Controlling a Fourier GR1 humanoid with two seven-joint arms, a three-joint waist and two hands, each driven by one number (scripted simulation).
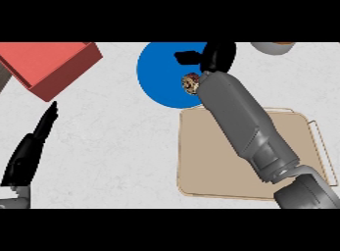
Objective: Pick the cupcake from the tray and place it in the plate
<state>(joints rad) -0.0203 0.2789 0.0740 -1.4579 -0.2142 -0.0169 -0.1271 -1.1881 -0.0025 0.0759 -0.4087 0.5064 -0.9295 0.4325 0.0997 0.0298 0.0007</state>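
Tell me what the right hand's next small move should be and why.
Probably draw back from the plate: the right hand has already let go of the cupcake on the blue plate, away from the tray.

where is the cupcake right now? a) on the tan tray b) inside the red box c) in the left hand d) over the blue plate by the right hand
d: the cupcake shows over the blue plate beside the right hand, off the tray.
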